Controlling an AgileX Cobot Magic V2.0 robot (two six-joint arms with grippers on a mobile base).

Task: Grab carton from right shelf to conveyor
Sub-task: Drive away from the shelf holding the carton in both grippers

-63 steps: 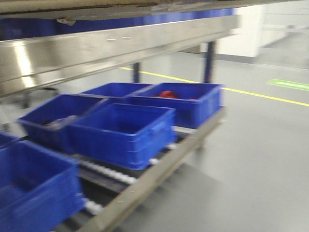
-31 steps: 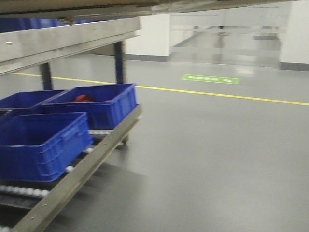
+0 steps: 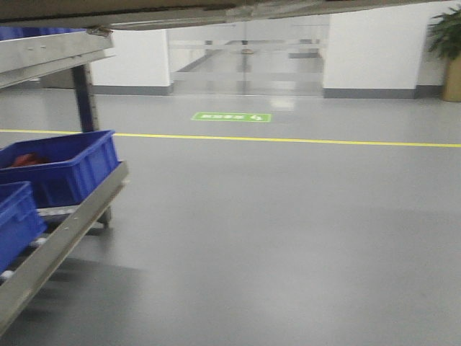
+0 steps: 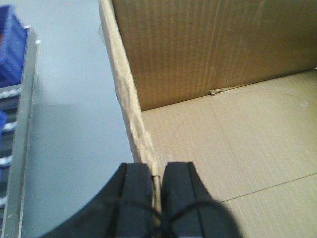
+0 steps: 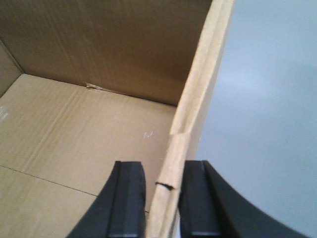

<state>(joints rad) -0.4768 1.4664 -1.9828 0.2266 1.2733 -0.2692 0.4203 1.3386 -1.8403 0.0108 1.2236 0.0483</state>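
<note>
Closest in, the left gripper (image 4: 156,186) has its two black fingers pressed together on the carton (image 4: 223,148), pinching its left side wall at 6 o'clock in the wrist view. That wall runs away towards 11 o'clock, its top edge crumpled and wavy. The right gripper (image 5: 163,191) does the same job on the opposite wall, fingers nipping the cardboard edge, which has a notch just above the grip.

So the carton hangs between the two arms, open-topped, and we see only bare corrugated floor inside. We judge it light, but these walls are thin and soft at the rim. They look likely to bow or tear if the arms pull apart or twist. A hold deeper down the wall, or nearer a corner fold, would be stiffer.

Further out, the left shelf (image 3: 50,50) sits at 9 o'clock in the front view, with blue bins (image 3: 65,169) on its lower level. Beyond lies open grey floor (image 3: 288,238), a yellow line (image 3: 288,139), then glass doors (image 3: 245,58) at 12 o'clock. We see no conveyor but the shelf's rollers.
</note>
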